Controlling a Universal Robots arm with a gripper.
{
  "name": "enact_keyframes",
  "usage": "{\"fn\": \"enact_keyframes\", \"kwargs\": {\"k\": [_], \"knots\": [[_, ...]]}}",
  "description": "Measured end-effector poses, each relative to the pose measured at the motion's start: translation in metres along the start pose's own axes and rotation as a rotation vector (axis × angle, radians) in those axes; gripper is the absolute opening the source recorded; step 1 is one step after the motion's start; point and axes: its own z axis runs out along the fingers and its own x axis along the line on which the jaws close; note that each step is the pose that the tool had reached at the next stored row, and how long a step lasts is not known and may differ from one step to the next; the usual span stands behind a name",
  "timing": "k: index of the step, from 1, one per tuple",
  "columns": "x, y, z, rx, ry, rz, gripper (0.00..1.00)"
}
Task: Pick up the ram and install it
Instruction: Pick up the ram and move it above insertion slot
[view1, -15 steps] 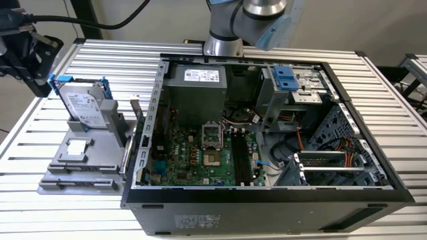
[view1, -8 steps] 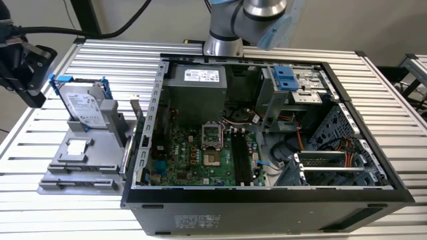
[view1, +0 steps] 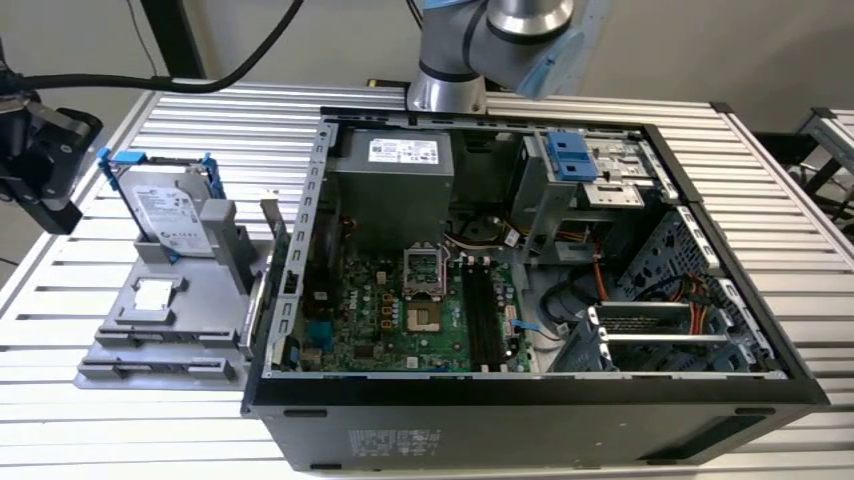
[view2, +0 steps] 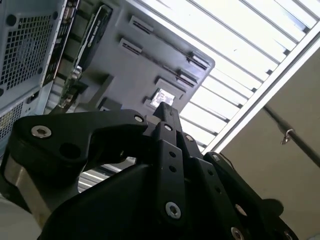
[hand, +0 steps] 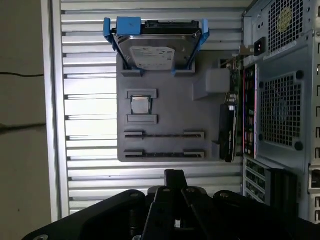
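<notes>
Gripper (hand: 174, 176) is held above the slatted table (hand: 85, 125), just off the edge of the grey tray (hand: 165, 112). Jaws are seen pressed together at the tips, with nothing gripped. The ram (hand: 164, 135) is taken to be the thin dark strip standing on edge between two end brackets on the tray, well apart from the gripper and not yet touched. A second similar strip (hand: 164, 154) is seated just beside it. Risks as judged: with jaws closed, the stick's top edge would be struck rather than straddled. With the rows so near, the neighbouring strip could be fouled by one jaw. A skewed grip would leave the stick tilted, and seating in the black slots (view1: 483, 322) inside the case (view1: 534, 420) could be jammed. The hard drive (hand: 152, 50) and upright card (hand: 227, 135) could be clipped on a careless path.
</notes>
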Motion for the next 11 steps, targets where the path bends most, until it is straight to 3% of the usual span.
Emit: {"fn": "enact_keyframes", "kwargs": {"k": [11], "knots": [[0.0004,-0.0004,0.0,-0.0001,0.0,0.0,0.0]]}}
